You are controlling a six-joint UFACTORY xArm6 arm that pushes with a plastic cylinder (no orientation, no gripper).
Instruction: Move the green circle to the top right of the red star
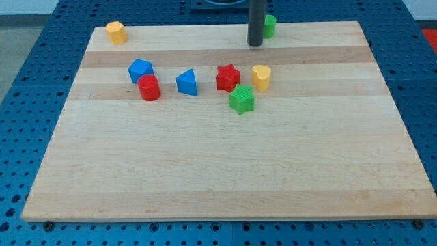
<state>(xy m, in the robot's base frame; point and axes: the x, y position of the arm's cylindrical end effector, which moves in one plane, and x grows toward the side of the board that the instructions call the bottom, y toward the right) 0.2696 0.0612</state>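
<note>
The green circle [270, 26] sits at the board's top edge, partly hidden behind my rod. My tip [255, 44] rests on the board just left of and below the green circle, close to it. The red star [228, 77] lies near the board's middle, below and left of my tip. A yellow heart [261, 76] sits right beside the red star on its right. A green star [242, 100] lies just below the red star, to its right.
A blue triangle [187, 83] lies left of the red star. A red cylinder [149, 88] touches a blue block [140, 70] farther left. A yellow block [116, 32] sits at the wooden board's [218, 171] top left corner.
</note>
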